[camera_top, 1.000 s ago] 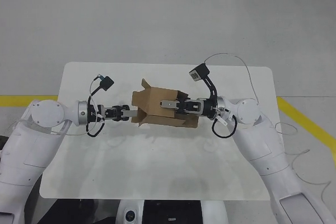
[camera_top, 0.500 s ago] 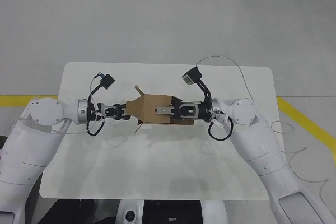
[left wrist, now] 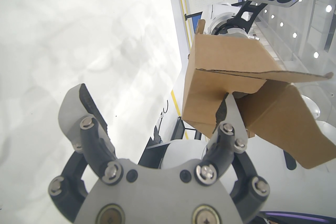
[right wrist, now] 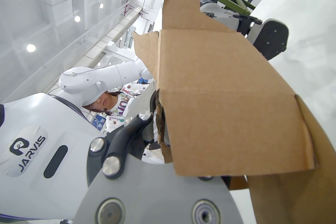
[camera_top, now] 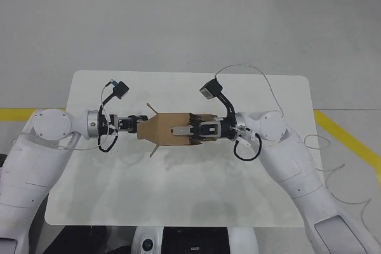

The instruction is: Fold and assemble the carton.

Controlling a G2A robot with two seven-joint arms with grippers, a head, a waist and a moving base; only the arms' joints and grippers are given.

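Top view: the carton (camera_top: 168, 127) is held over the desk (camera_top: 178, 190), its long axis running arm to arm. At one end the right fingers (camera_top: 181, 131) clamp its top panel. At the opposite end the left fingers (left wrist: 78, 107) are spread wide, one touching a loose flap (left wrist: 283, 125). The left arm looks nearer the unfolded flaps.

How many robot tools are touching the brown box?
2. The left tool is open at one end of the carton, one finger touching it; the right tool grips the opposite end.
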